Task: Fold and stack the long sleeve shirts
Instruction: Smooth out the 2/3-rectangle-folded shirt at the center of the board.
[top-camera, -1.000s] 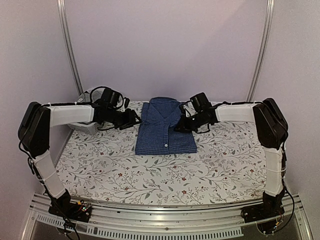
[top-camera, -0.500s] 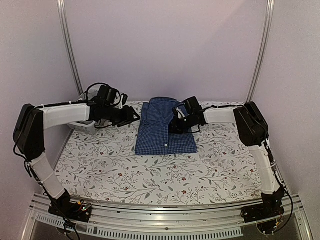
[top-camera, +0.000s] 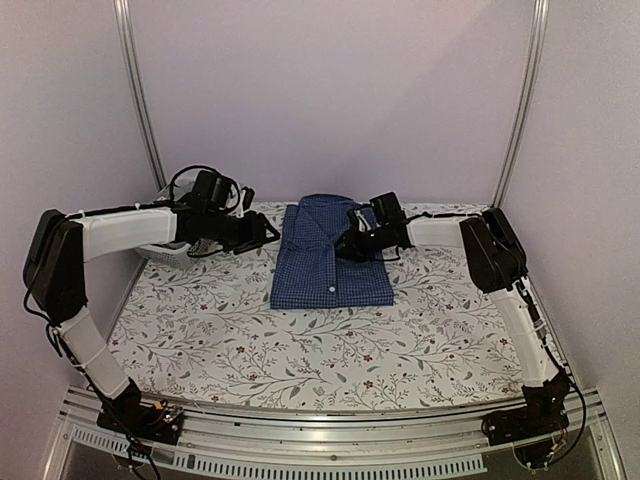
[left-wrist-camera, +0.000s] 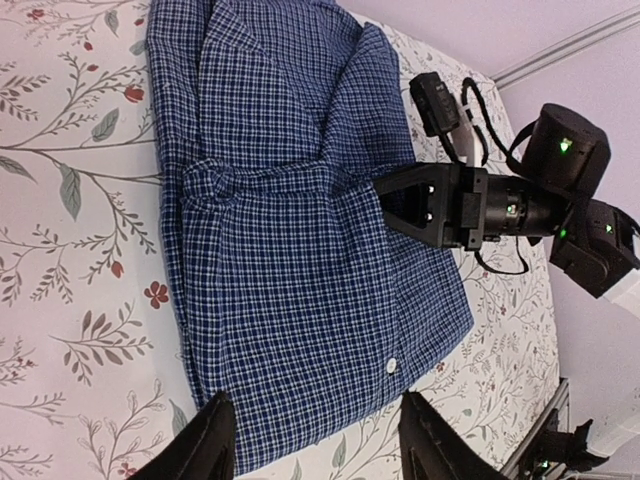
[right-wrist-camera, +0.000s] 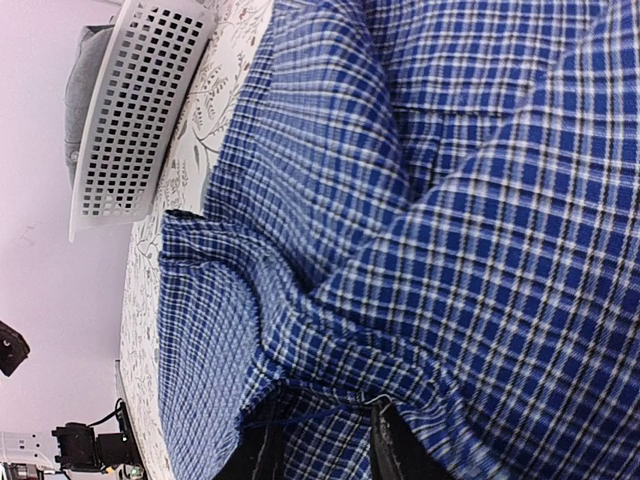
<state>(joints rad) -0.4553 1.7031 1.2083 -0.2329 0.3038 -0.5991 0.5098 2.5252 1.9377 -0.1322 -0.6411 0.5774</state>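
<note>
A: Where's the dark blue shirt (top-camera: 330, 262)?
B: Folded, far middle of the counter (top-camera: 300, 350). From above, the right tool (top-camera: 347, 245) reaches over its right half.
A: Gripping?
B: Its wrist view shows cloth between barely parted fingers (right-wrist-camera: 395, 450); can't tell. Left wrist view: left tool (left-wrist-camera: 316, 405) spread, empty.

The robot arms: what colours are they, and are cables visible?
Both the left arm and the right arm have white links and black joints. Black cables loop at each wrist. The left end effector and right end effector are black.
</note>
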